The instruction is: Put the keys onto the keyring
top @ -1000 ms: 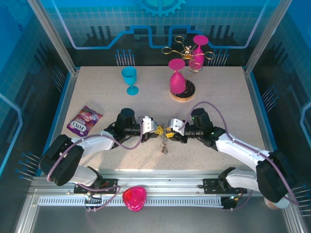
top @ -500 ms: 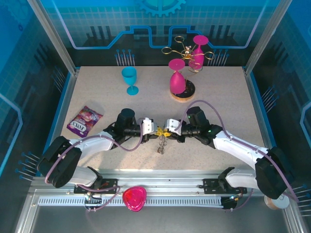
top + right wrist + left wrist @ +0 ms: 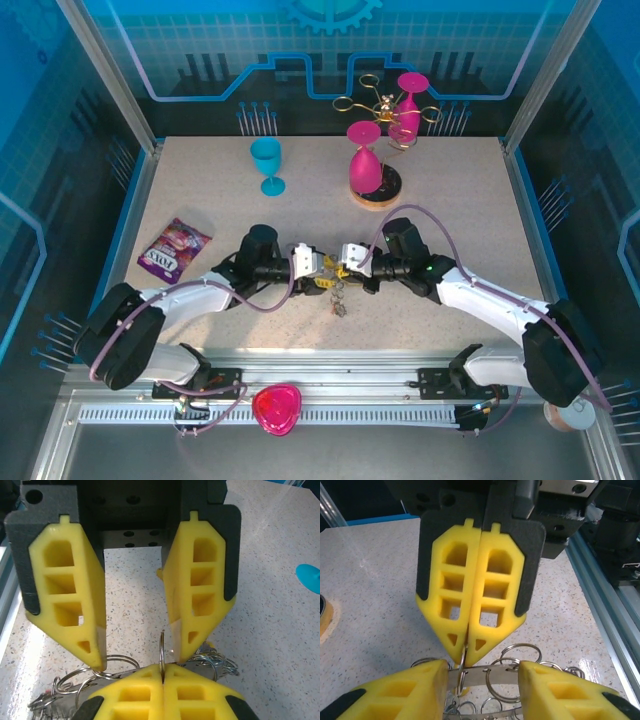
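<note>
The keyring (image 3: pixel 490 675) sits between both grippers, mid-table (image 3: pixel 450 200) toward the near edge. The right gripper (image 3: pixel 467 652) is clenched on one of its wire loops. The left gripper (image 3: pixel 140 657) is released, its fingers straddling the band, perhaps touching it. Keys (image 3: pixel 338 303) seem to dangle below.

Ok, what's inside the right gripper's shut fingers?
One thin wire loop of the keyring stands edge-on out of the right gripper. How far it reaches in is covered by the yellow pads.
</note>
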Controlling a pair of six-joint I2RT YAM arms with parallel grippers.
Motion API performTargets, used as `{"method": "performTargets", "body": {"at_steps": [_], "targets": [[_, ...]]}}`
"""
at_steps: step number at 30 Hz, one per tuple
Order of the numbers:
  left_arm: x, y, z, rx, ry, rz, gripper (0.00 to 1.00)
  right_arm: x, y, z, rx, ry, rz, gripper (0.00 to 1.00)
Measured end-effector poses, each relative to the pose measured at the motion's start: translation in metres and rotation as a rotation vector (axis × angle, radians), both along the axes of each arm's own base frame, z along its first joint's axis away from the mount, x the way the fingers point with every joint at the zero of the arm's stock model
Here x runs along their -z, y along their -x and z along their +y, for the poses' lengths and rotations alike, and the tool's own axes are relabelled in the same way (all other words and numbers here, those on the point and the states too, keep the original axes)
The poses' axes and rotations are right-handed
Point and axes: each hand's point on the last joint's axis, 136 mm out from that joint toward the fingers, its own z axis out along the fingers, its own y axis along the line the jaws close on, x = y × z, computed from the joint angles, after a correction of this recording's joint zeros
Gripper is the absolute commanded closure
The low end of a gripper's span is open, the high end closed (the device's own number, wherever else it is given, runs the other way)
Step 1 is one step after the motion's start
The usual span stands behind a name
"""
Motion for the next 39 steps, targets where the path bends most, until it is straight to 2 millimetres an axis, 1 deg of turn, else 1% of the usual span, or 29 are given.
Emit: {"method": "performTargets", "body": {"at_steps": [6, 8, 10, 14, 30, 32, 36, 39], "targets": [[0.020, 0.001, 0.011, -0.068, -0.035, 0.035, 0.60, -0.001, 0.003, 0.002, -0.017, -0.013, 0.004, 1.00], [0.025, 0.000, 0.013, -0.089, -0.046, 0.050, 0.64, -0.001, 0.004, 0.002, -0.023, -0.016, 0.008, 1.00], [0.024, -0.001, 0.013, -0.099, -0.042, 0.052, 0.68, -0.001, 0.005, 0.002, -0.028, -0.019, 0.011, 1.00], [0.020, -0.003, 0.012, -0.103, -0.029, 0.036, 0.73, -0.001, 0.005, 0.002, -0.029, -0.019, 0.012, 1.00], [0.011, -0.001, 0.008, -0.077, 0.009, 0.026, 0.76, 0.003, 0.008, 0.004, -0.041, -0.017, 0.030, 1.00], [0.010, -0.001, 0.008, -0.074, 0.013, 0.028, 0.82, 0.004, 0.008, 0.004, -0.045, -0.018, 0.035, 1.00], [0.010, -0.001, 0.007, -0.072, 0.015, 0.031, 0.86, 0.006, 0.010, 0.005, -0.052, -0.017, 0.043, 1.00], [0.010, 0.000, 0.007, -0.064, 0.019, 0.032, 0.96, 0.007, 0.010, 0.006, -0.053, -0.015, 0.046, 1.00]]}}
